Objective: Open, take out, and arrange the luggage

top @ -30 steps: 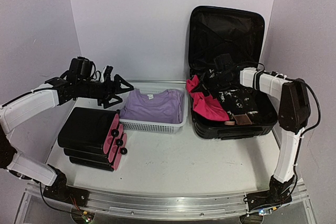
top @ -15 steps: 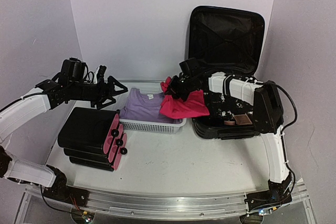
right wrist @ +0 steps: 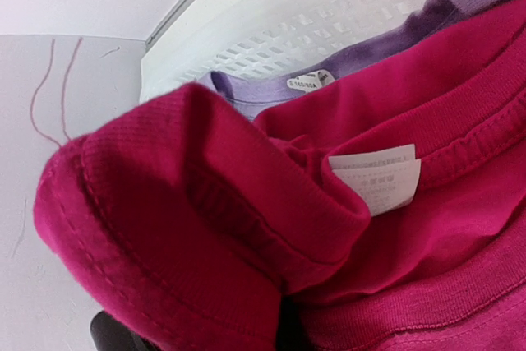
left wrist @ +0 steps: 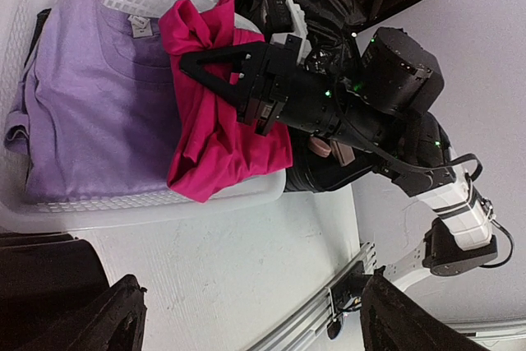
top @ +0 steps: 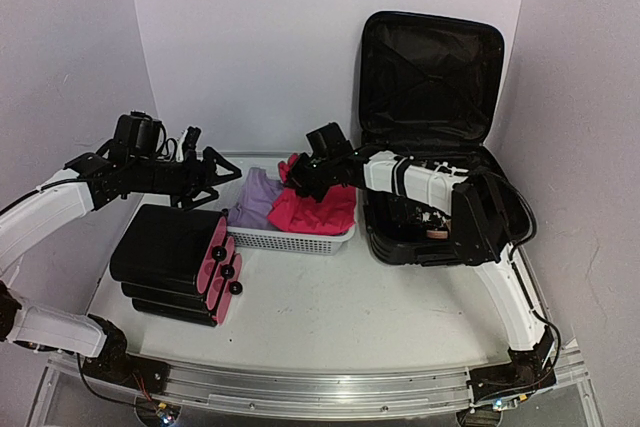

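Luggage (top: 430, 77) sits open at 1 o'clock, lid upright. Right gripper (top: 296, 177) is clamped on pink shirt (top: 318, 212) over white basket (top: 290, 240) at 12 o'clock. Left gripper (top: 218, 181) spread wide, empty, at 10 o'clock.

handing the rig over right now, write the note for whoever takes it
Left pincer: open, empty, hovering above the stacked black cases.
Right pincer: shut on the pink shirt, which drapes over the purple shirt in the white basket.
Luggage: open at the right rear, lid upright.
Done: luggage opened, purple shirt in the basket.
Left: release the pink shirt, take out what lies in the luggage, including a small brownish item, then arrange.
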`<action>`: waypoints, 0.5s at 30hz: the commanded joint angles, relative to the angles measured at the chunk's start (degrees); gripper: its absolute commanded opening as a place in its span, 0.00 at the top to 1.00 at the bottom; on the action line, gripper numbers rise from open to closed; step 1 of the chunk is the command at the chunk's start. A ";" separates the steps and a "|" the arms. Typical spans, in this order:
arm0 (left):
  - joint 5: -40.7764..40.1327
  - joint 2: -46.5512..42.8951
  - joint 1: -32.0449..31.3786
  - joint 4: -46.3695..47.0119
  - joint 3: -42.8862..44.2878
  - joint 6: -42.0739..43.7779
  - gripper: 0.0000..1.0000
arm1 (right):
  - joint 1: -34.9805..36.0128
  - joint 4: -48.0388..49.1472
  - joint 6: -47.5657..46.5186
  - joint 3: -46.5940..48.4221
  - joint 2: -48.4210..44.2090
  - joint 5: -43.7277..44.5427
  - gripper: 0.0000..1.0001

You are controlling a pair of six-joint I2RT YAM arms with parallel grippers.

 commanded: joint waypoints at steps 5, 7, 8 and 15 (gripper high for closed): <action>-1.25 -2.02 0.33 -0.77 0.82 1.18 0.09 | 1.45 7.06 8.26 6.52 4.72 5.14 1.00; -1.44 -2.38 0.33 -0.89 0.81 1.22 0.09 | 1.58 7.63 9.31 7.66 5.90 5.87 1.00; -1.51 -2.50 0.32 -0.97 0.75 1.23 0.09 | 1.61 7.70 9.85 8.49 6.53 6.05 1.00; -1.83 -3.13 0.33 -1.71 0.99 1.44 0.09 | 2.71 7.45 10.80 15.40 10.40 7.14 1.00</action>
